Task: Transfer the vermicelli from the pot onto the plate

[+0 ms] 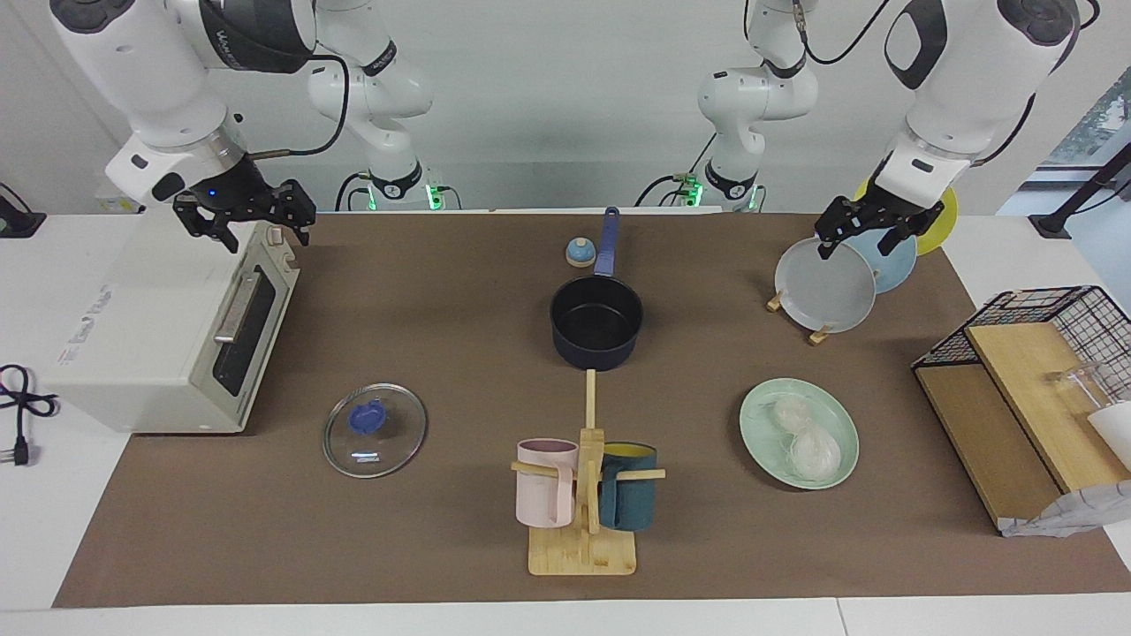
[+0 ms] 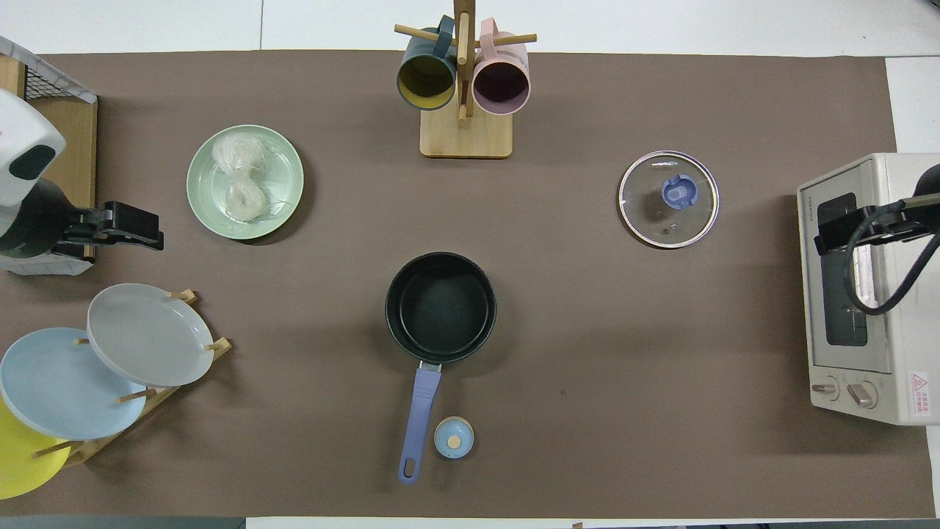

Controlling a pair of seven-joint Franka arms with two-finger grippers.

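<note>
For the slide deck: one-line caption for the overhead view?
Vermicelli rests on the plate; the pot sits empty mid-table.

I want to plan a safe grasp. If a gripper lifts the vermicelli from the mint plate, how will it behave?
The vermicelli is likely light: thin, airy strands. Its two nests look joined, so they probably lift together. Loose strands on the plate may trail or snap.

Glass lid (image 1: 375,430) near toaster oven (image 1: 168,331) (door shut).

White wall (image 1: 548,88), window (image 1: 1100,115) at edge, white table (image 1: 53,548) w/ brown mat (image 1: 424,291).
</note>
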